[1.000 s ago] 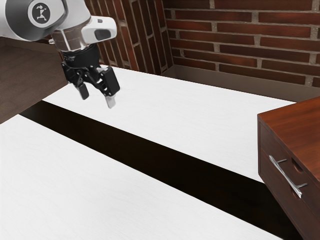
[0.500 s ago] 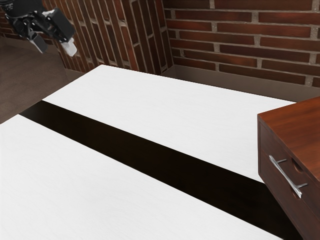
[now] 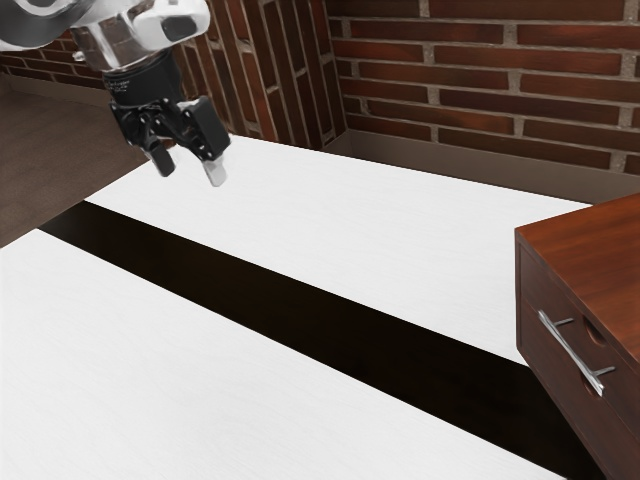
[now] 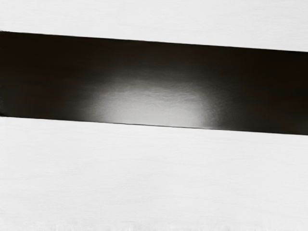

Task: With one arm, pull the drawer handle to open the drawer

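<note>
- My gripper is black, with a pale grey pad on one fingertip.
- The arm above it is white with a silver-grey wrist.
- The table is plain white, crossed by one glossy black stripe. From the wrist view, that stripe carries a soft whitish sheen.
- The cabinet at the exterior view's right is reddish-brown wood with a faint grain, and its drawer matches.
- The drawer handle is shiny silver.
- The far brick wall is red-brown with pale grey mortar lines.
- The floor is dull brown.
</note>
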Controlling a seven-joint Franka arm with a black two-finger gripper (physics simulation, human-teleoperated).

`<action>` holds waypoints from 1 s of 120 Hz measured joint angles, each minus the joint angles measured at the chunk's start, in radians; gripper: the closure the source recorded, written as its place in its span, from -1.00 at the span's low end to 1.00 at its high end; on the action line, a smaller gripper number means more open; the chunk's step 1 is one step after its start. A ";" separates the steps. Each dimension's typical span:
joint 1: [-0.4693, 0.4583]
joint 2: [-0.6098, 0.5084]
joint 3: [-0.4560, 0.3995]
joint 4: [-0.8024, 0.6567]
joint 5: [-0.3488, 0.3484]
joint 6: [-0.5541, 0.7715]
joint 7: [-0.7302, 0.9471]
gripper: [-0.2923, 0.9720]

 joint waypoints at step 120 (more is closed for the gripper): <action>0.041 -0.473 -0.337 -0.995 -0.843 0.866 -0.499 -0.54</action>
